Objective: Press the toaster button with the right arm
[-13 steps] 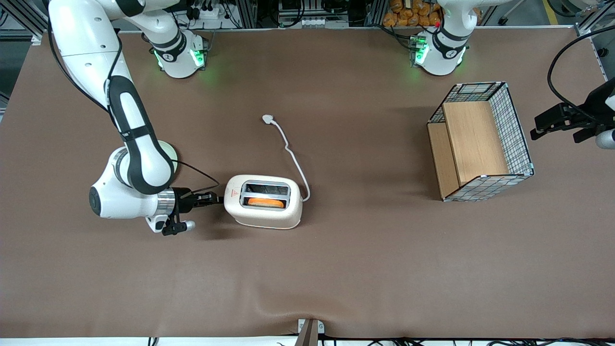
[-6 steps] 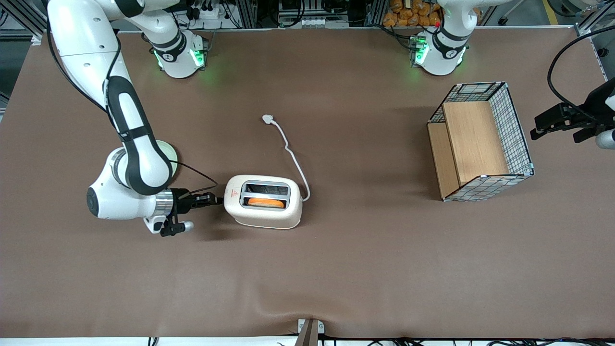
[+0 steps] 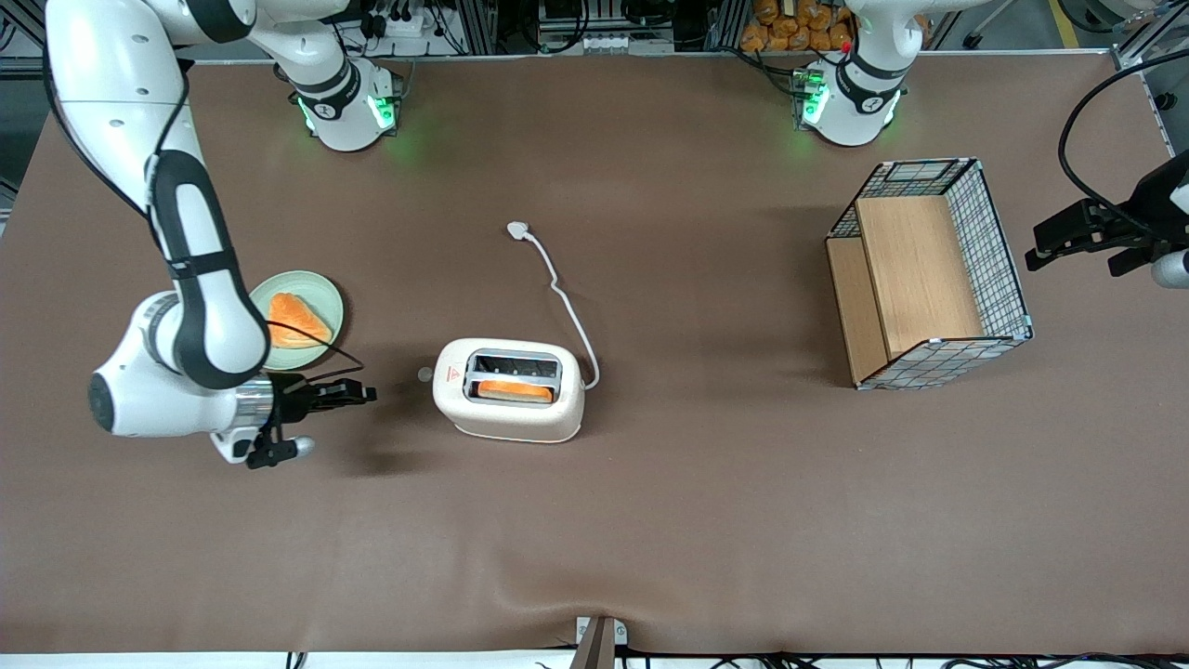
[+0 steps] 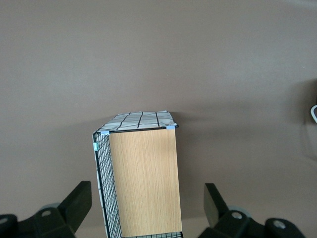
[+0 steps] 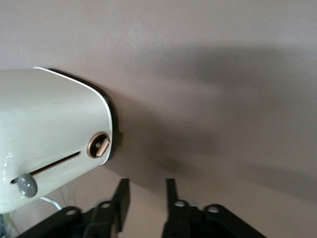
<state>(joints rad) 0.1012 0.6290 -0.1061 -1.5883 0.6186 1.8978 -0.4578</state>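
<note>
Two-slot cream toaster, grey toaster button protruding, end effector near, narrowly parted, seemingly empty.

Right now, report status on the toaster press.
Gripper open, clear of toaster, toward working arm's end. Toaster button untouched. Nothing between them; plate with bread off the line.

End effector near toaster button (apart), beside plate.

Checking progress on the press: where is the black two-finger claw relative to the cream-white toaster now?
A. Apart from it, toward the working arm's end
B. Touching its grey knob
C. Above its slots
A: the black two-finger claw stands clear of the cream-white toaster, with bare table between it and the grey knob.
</note>
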